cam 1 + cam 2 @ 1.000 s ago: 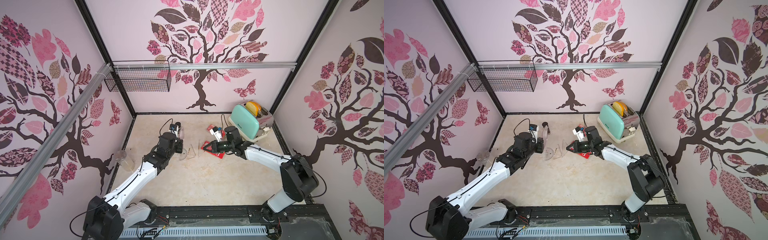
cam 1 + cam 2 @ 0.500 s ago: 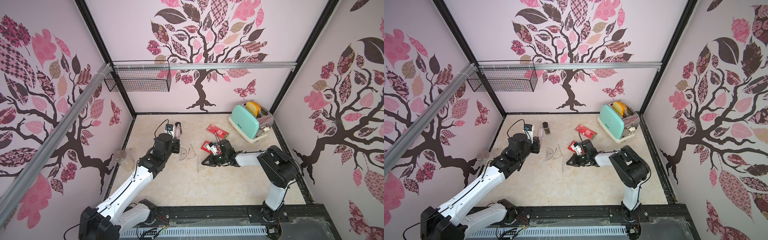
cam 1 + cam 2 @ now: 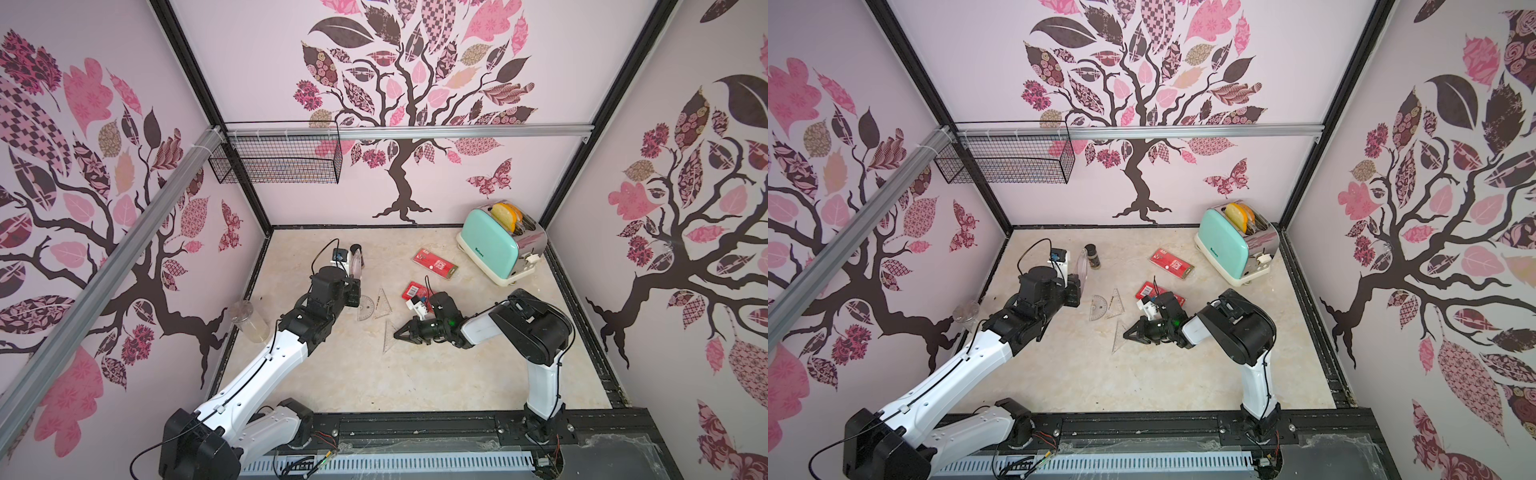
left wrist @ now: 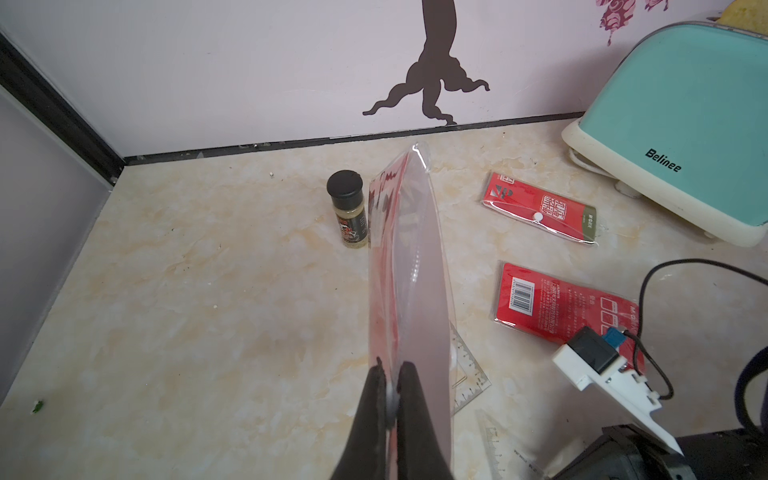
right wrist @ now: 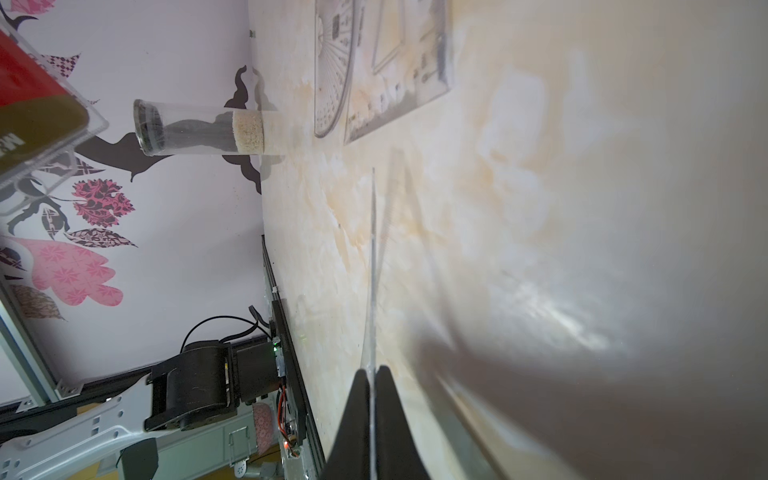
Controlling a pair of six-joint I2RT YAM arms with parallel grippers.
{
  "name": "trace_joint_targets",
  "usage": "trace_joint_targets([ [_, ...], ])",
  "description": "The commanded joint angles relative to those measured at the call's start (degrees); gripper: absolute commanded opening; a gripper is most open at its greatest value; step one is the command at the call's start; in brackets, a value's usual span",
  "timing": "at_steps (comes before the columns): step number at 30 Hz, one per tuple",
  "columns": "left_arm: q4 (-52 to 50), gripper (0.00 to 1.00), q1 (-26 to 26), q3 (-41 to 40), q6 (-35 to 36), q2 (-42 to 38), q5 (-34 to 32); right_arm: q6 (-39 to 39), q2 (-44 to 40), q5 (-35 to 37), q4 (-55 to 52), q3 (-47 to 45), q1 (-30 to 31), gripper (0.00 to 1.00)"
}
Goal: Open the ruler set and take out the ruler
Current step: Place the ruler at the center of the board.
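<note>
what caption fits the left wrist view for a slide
Left gripper pinching a clear plastic pouch edge-on above the tabletop, spice jar just beyond it

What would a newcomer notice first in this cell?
Both arms are busy in the middle. The left gripper is shut on a clear pouch held on edge, and the right gripper pinches a clear set square by its rim. Behind them, a mint toaster stands in the far right corner, with a red ruler pack lying beside it.
</note>
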Motion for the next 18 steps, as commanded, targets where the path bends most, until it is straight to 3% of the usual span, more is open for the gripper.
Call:
trace_joint_targets([
  [1,0.9,0.0,0.3,0.1,0.8,0.0,-0.2,1.4,1.2,0.2,0.7,2.0,1.0,0.03],
  [18,0.9,0.0,0.6,-0.7,0.5,-0.9,0.4,-0.6,-1.7,0.7,-6.7,3.6,3.1,0.32],
])
